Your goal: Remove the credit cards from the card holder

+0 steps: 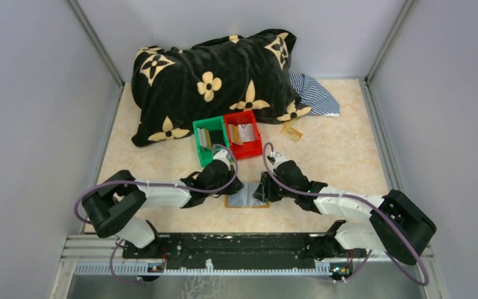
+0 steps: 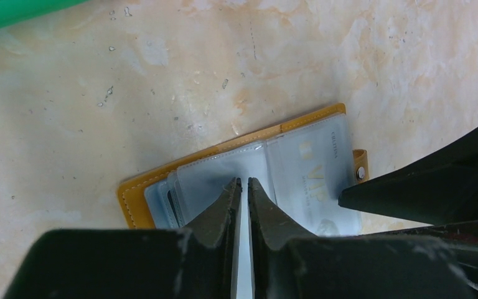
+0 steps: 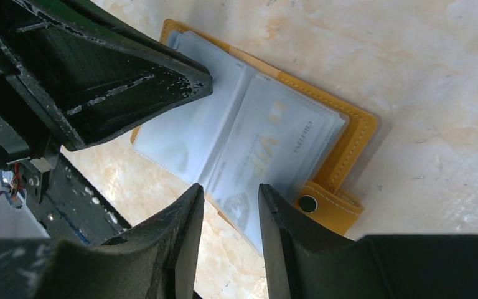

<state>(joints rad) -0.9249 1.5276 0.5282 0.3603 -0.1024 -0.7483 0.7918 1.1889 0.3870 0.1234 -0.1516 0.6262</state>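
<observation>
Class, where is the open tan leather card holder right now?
Top view: the tan leather card holder lies front-centre, between the left gripper and right gripper, near the green plastic bin.

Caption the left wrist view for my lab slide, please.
Left gripper, nearly closed, tips at the clear plastic sleeves of the open tan leather card holder on a marbled table.

I have the white-and-black left arm (image 1: 162, 194) reaching toward three o'clock, its black two-finger left gripper (image 2: 244, 182) narrowed to a thin slit. The matching right arm (image 1: 342, 202) reaches toward ten o'clock, the right gripper (image 3: 229, 198) with its fingers clearly apart.
</observation>
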